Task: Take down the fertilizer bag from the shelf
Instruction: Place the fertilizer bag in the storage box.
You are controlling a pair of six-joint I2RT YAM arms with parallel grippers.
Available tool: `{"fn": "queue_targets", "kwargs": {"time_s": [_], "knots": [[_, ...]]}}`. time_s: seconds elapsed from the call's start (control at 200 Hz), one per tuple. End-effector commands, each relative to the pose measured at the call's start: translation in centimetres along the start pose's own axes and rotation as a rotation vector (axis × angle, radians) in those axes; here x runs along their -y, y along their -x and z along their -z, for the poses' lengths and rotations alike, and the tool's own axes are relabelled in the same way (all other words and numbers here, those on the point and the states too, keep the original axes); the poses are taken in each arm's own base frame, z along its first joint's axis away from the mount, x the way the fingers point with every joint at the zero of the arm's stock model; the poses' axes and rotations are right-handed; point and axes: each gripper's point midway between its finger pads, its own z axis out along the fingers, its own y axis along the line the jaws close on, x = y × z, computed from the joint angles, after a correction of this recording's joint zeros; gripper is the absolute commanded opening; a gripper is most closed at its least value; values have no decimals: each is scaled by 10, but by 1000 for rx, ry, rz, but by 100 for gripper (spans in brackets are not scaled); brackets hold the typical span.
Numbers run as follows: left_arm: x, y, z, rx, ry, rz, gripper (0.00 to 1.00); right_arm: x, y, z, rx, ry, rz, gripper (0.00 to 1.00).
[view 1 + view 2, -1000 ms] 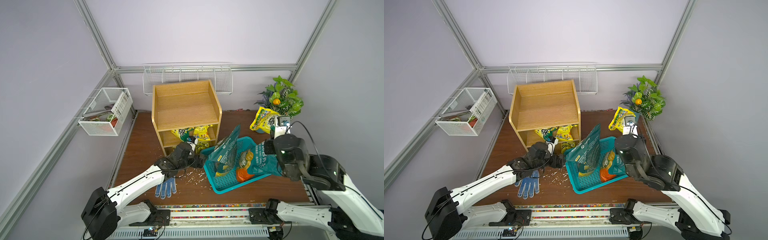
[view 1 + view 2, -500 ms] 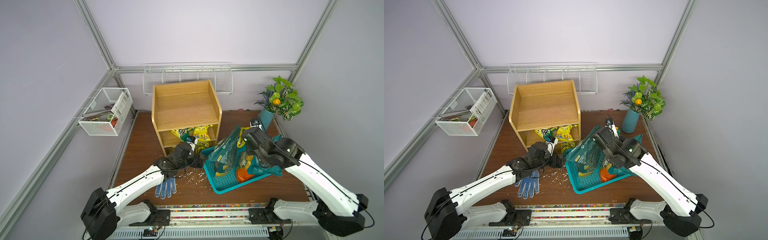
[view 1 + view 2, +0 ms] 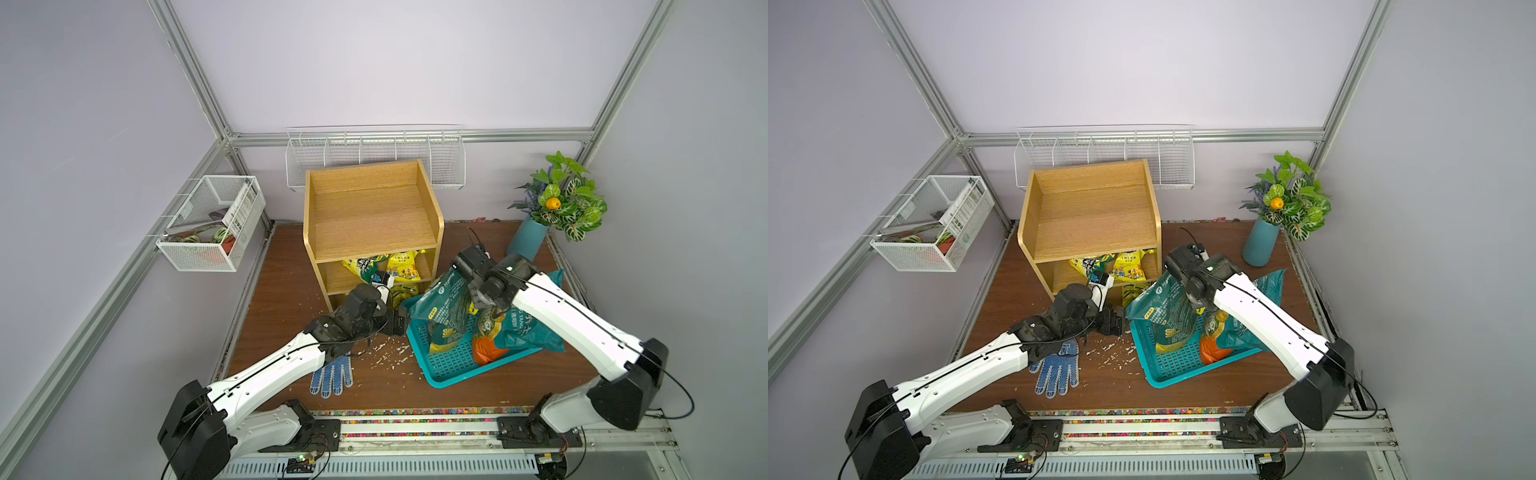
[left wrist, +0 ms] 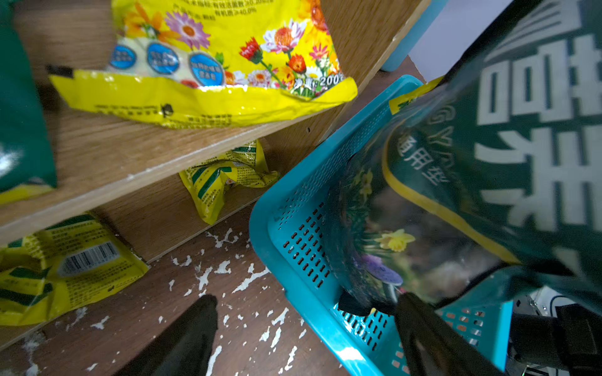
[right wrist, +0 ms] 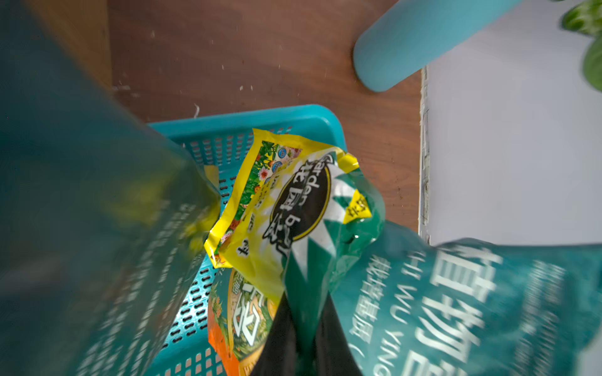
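Quickly lower the fertilizer bag (image 5: 293,201), gripped by the right tool (image 5: 304,312), into the basket (image 5: 247,117) before releasing; the left tool (image 4: 306,301) hangs released beside the basket's rim.

Teal basket (image 3: 451,368) — just beside the shelf (image 3: 370,216)

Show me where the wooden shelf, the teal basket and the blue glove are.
wooden shelf (image 3: 374,220), in a top view, on its top board.
teal basket (image 3: 452,362), in a top view, on its bare floor.
blue glove (image 3: 332,372), in a top view, on its palm.
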Motion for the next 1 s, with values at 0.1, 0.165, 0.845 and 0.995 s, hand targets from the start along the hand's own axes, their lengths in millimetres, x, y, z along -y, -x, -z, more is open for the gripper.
{"fn": "queue_targets", "kwargs": {"time_s": [0.1, 0.165, 0.845, 0.995], "knots": [[-3, 5, 8, 31, 13, 13, 90, -21, -11, -30, -39, 78, -86, 0], [-4, 5, 9, 32, 15, 11, 90, -26, -19, -41, -49, 133, -153, 0], [-11, 12, 27, 70, 68, -32, 90, 39, 13, 59, 255, 254, -300, 56], [-15, 11, 43, 83, 91, -32, 90, 21, 35, 114, 375, 357, -223, 57]]}}
